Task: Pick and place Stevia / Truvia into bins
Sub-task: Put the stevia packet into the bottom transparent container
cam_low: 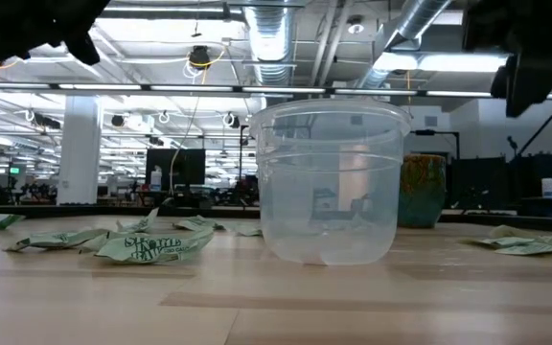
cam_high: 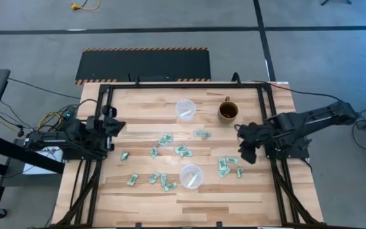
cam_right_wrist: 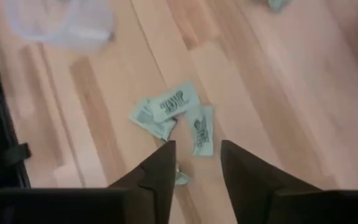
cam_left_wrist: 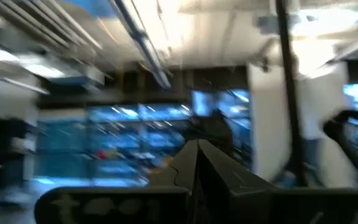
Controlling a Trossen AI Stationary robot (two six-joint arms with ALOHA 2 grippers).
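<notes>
Several light green and white sweetener packets point(cam_high: 183, 151) lie flat across the middle of the wooden table. A cluster of them point(cam_high: 228, 166) lies just left of my right gripper point(cam_high: 244, 153), and the same packets point(cam_right_wrist: 174, 102) show in the right wrist view. That gripper point(cam_right_wrist: 196, 163) is open and hovers above them, pointing down. One clear cup point(cam_high: 191, 176) stands near the near edge, and it fills the low view as cup point(cam_low: 327, 182). A second clear cup point(cam_high: 185, 109) stands nearer the far edge. My left gripper point(cam_left_wrist: 196, 163) is shut and is moving, raised, at the table's left side point(cam_high: 114, 126).
A brown mug point(cam_high: 228, 111) stands near the far edge, right of the far cup. Black frame rails point(cam_high: 269, 121) run along the table's left and right sides. Bare wood lies along the near edge.
</notes>
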